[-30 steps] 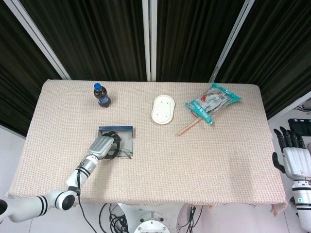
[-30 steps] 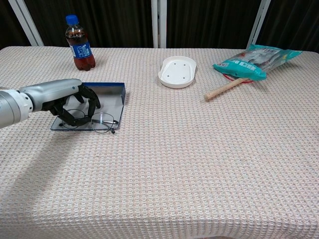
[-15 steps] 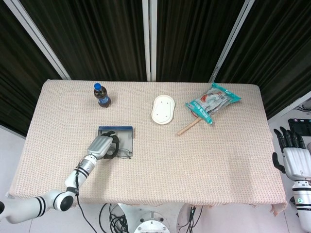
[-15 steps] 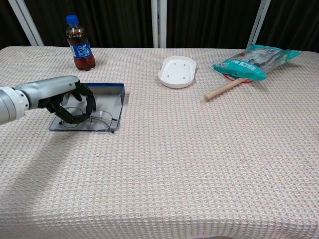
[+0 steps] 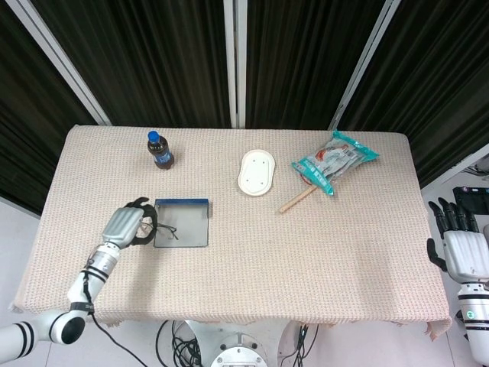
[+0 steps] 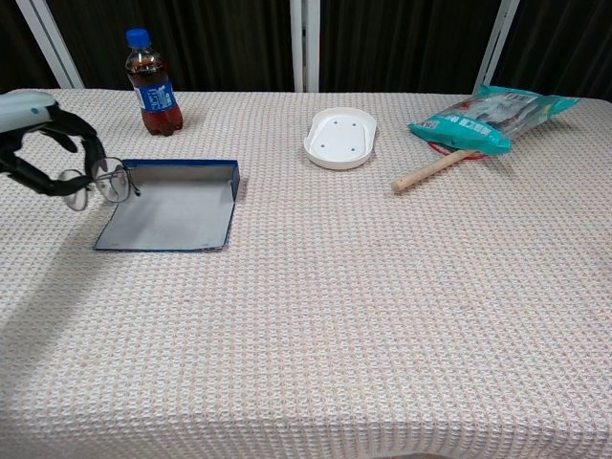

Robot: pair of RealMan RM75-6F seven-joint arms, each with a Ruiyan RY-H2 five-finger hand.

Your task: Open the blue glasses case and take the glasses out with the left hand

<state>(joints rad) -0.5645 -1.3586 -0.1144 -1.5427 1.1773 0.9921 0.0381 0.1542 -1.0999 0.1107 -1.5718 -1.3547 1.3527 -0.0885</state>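
Observation:
The blue glasses case lies open on the table, its grey inside bare. My left hand is left of the case and raised above the cloth. It holds the thin-framed glasses, whose lenses hang at the case's left edge. My right hand stays off the table's right side, fingers apart and holding nothing; the chest view does not show it.
A cola bottle stands behind the case. A white oval dish, a wooden stick and a teal snack bag lie at the back right.
My left hand has lifted the glasses out of the case and carried them left, past the case's left edge. The case stays open and in place. The right hand has not moved.

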